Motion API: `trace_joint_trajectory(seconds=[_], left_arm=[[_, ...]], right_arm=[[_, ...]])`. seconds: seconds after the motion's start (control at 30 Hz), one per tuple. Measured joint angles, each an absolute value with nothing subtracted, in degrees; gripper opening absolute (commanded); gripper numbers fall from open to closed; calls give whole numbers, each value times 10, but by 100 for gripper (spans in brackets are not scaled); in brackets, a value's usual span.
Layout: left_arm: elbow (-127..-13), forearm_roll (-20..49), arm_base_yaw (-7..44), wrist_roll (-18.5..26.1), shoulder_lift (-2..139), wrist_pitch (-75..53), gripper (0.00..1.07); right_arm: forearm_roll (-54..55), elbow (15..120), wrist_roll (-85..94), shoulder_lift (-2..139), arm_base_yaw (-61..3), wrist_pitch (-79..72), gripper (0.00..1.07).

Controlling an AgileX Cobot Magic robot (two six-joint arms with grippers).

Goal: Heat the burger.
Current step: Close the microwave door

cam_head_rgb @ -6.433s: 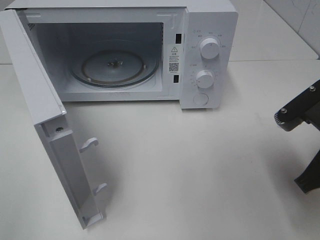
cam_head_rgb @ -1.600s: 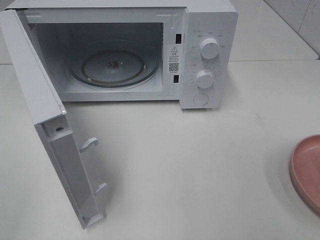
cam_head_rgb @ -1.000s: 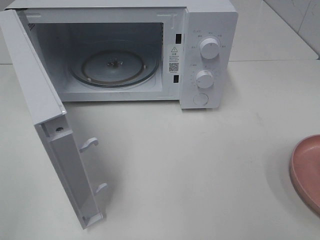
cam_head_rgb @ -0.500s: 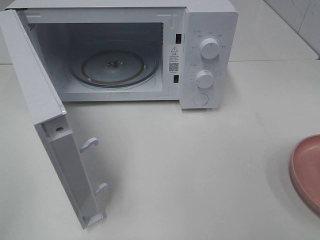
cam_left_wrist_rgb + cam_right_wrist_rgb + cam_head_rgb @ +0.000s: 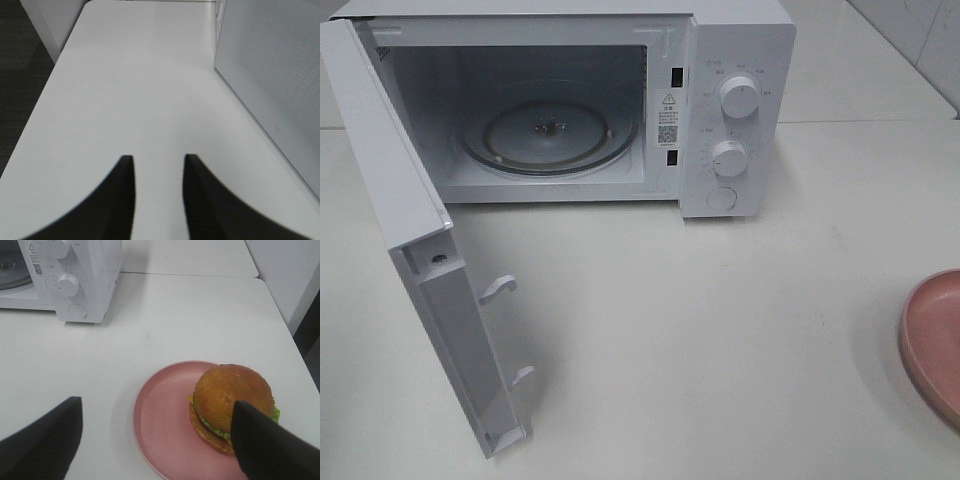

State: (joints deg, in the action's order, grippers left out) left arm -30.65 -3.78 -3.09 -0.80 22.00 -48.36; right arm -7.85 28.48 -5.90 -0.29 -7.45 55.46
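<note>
On the white table (image 5: 720, 330), from left to right: the left gripper is hovering over bare tabletop, fingers narrowly parted, holding nothing; the microwave (image 5: 735, 60) is standing with its door (image 5: 410, 250) swung wide and the glass turntable (image 5: 548, 135) lying bare; the right gripper (image 5: 155, 440) is spreading wide above the pink plate (image 5: 160, 425). The burger (image 5: 231, 407), glossy golden-brown bun over lettuce and cheese, is sitting on that plate's right side. Step in hand, seemingly: approaching the burger. Next: closing on plate or burger, then carrying it inside.

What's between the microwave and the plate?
Only bare white table: nothing stands between the microwave and the pink plate in the right wrist view; the high view agrees.
</note>
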Motion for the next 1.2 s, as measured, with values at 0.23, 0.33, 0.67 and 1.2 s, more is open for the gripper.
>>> trace_joint_trajectory(seconds=[0.23, 0.33, 0.67, 1.2], left_arm=[[-280, -28, -31, -8, 281, -331, 0], [-239, -26, -31, -8, 302, -211, 0], [-115, -27, -31, -51, 413, 146, 0], [-116, -335, -31, -252, 659, 415, 0]], right_arm=[[-78, 285, -59, -3, -74, 555, 76], [-78, 285, -59, -3, -74, 555, 76], [-78, 285, -59, -3, -74, 555, 76], [-78, 285, -59, -3, -74, 555, 76]])
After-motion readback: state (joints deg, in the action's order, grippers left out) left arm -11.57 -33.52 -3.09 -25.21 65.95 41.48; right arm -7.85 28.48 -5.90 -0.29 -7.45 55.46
